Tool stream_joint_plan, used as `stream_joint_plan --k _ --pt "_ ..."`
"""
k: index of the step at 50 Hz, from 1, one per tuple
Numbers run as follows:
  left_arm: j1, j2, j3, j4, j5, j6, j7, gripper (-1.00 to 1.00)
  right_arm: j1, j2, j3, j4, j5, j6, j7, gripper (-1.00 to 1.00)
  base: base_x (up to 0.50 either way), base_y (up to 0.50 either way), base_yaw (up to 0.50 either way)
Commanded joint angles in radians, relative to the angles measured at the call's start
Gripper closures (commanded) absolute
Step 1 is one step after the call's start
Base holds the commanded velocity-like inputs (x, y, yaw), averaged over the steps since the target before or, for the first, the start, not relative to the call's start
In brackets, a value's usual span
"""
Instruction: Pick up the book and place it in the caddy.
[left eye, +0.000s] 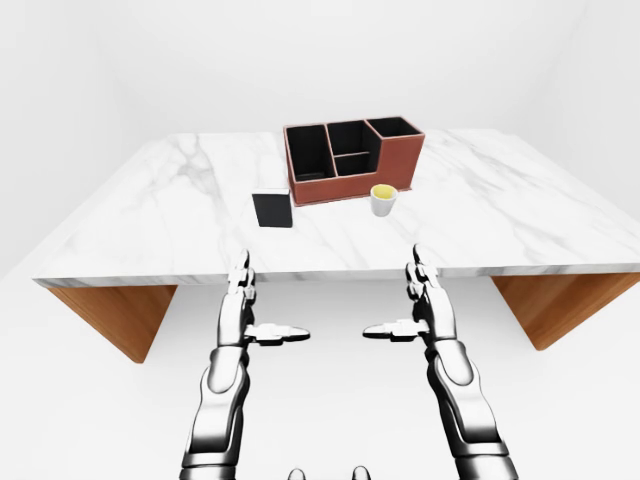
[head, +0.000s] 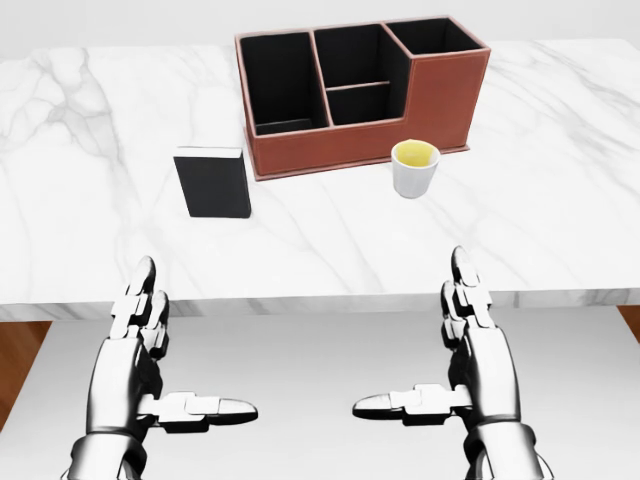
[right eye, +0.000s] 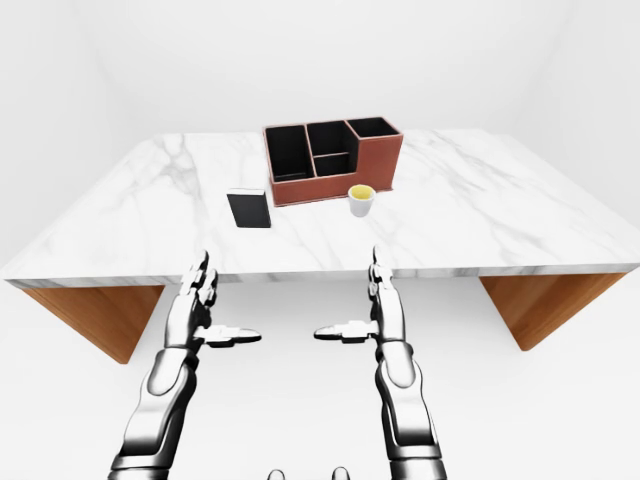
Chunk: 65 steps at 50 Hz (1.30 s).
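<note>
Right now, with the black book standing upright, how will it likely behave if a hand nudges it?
The book stands upright on a narrow base, so it will probably tip. It looks stiff, likely holding shape. The marble table looks smooth, so it may slide.

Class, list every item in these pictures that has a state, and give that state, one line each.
book: standing upright on the table, closed, not held
caddy: upright, compartments look empty
cup: upright, beside the caddy, yellowish inside
left hand: open, empty, below the table edge
right hand: open, empty, below the table edge
table: marble top, bearing all three things
</note>
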Motion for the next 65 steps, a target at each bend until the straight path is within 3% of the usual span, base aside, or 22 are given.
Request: stream_joint_plan --k 1,6,8,10,12,16,18,22,33,38,42,44,47,49,53,54,57,58,62,63,65 --pt "0.005 0.011 0.02 -0.006 -0.004 -0.002 -0.027 -1.0 0.007 -0.015 -0.033 -0.029 0.01 -0.009 0.03 -1.0 0.0 0.0 0.0" --pt "0.012 0.011 0.017 -0.011 -0.001 -0.002 -0.039 -1.0 0.007 -0.016 -0.045 -0.033 0.066 0.03 0.072 -1.0 0.0 0.0 0.0" --pt "0.017 0.01 0.017 -0.025 -0.026 0.022 -0.066 -1.0 0.014 -0.016 -0.048 -0.042 0.081 0.018 0.086 -1.0 0.0 0.0 0.0" --pt "0.016 0.009 0.02 -0.023 -0.014 0.012 -0.052 -1.0 0.031 -0.021 -0.041 -0.053 0.064 -0.006 0.099 -1.0 0.0 0.0 0.0" --pt "0.017 0.01 0.02 -0.026 -0.014 0.013 -0.053 -1.0 0.034 -0.017 -0.047 -0.069 0.069 0.015 0.094 -1.0 0.0 0.0 0.0" --pt "0.019 0.011 0.017 -0.023 0.001 0.001 -0.051 -1.0 0.015 -0.007 -0.062 -0.049 0.065 -0.01 0.048 -1.0 0.0 0.0 0.0" --pt "0.02 0.011 0.017 -0.023 0.007 -0.001 -0.051 -1.0 0.012 -0.006 -0.059 -0.024 0.003 -0.073 -0.021 -1.0 0.0 0.0 0.0" --pt "0.019 0.011 0.016 -0.014 0.017 -0.01 -0.049 -1.0 -0.007 -0.011 -0.077 -0.009 0.003 -0.073 -0.077 -1.0 0.0 0.0 0.0" --pt "0.017 0.012 0.011 0.0 0.032 -0.017 -0.056 -1.0 0.022 -0.024 -0.076 -0.074 0.014 -0.073 -0.018 -1.0 0.01 0.0 0.36" --pt "0.008 0.012 0.015 0.015 0.032 -0.024 -0.052 -1.0 0.008 -0.018 -0.086 -0.086 -0.025 -0.073 -0.084 -1.0 0.06 0.01 0.4" --pt "0.006 0.013 0.018 0.018 0.03 -0.024 -0.05 -1.0 0.027 -0.018 -0.079 -0.139 0.003 -0.073 -0.057 -1.0 0.0 0.0 0.0" --pt "0.007 0.013 0.018 0.014 0.029 -0.021 -0.05 -1.0 0.019 -0.016 -0.081 -0.154 -0.024 -0.015 -0.091 -1.0 0.0 0.0 0.0" --pt "0.008 0.013 0.02 0.005 0.024 -0.013 -0.051 -1.0 0.027 -0.017 -0.069 -0.174 -0.056 -0.014 -0.099 -1.0 0.0 0.0 0.0" --pt "0.007 0.015 0.023 0.001 0.021 -0.009 -0.051 -1.0 0.03 -0.011 -0.067 -0.202 -0.059 0.013 -0.105 -1.0 0.0 0.0 0.0" --pt "0.006 0.017 0.029 -0.009 0.015 0.001 -0.052 -1.0 0.036 -0.007 -0.066 -0.225 -0.038 0.036 -0.092 -1.0 0.0 0.0 0.0" --pt "0.005 0.018 0.034 -0.021 0.008 0.012 -0.053 -1.0 0.031 -0.007 -0.065 -0.229 -0.044 0.058 -0.098 -1.0 0.0 0.0 0.0" --pt "0.004 0.02 0.039 -0.034 0.004 0.024 -0.051 -1.0 0.031 -0.007 -0.062 -0.238 -0.042 0.076 -0.094 -1.0 0.0 0.0 0.0" --pt "0.001 0.022 0.044 -0.052 -0.002 0.043 -0.052 -1.0 0.029 -0.011 -0.053 -0.263 -0.005 0.101 -0.048 -1.0 0.0 0.0 0.0" --pt "-0.012 0.028 0.052 -0.084 -0.014 0.088 -0.06 -1.0 0.017 -0.021 -0.037 -0.296 -0.022 0.101 -0.021 -1.0 0.0 0.0 0.0" --pt "-0.019 0.03 0.057 -0.093 -0.022 0.089 -0.064 -1.0 0.018 -0.025 -0.033 -0.308 -0.001 0.101 0.021 -1.0 0.0 0.0 0.0" --pt "-0.027 0.034 0.063 -0.106 -0.035 0.089 -0.074 -1.0 0.012 -0.022 -0.039 -0.314 -0.022 0.101 0.011 -1.0 0.0 0.0 0.0"
